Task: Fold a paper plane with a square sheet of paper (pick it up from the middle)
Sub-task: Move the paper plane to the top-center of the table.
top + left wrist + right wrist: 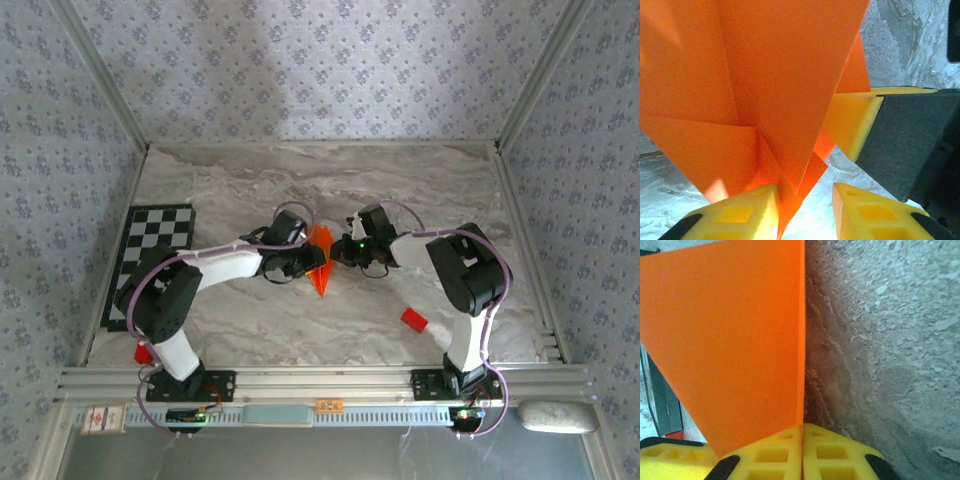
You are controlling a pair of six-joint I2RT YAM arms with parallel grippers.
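The square sheet of paper is bright orange and folded into a slim pointed dart, the paper plane, standing on edge at the table's middle with its point toward the near side. My right gripper is shut on it; in the right wrist view the paper rises from the seam of the closed yellow fingers. My left gripper is on the paper's left side. Its jaws stand apart. The creased paper rests against the left finger, with a bare gap to the other finger.
A small red block lies on the marble table by the right arm. A checkerboard mat lies at the left edge, with another small red thing near the left arm's base. The right gripper's finger shows close beside the paper.
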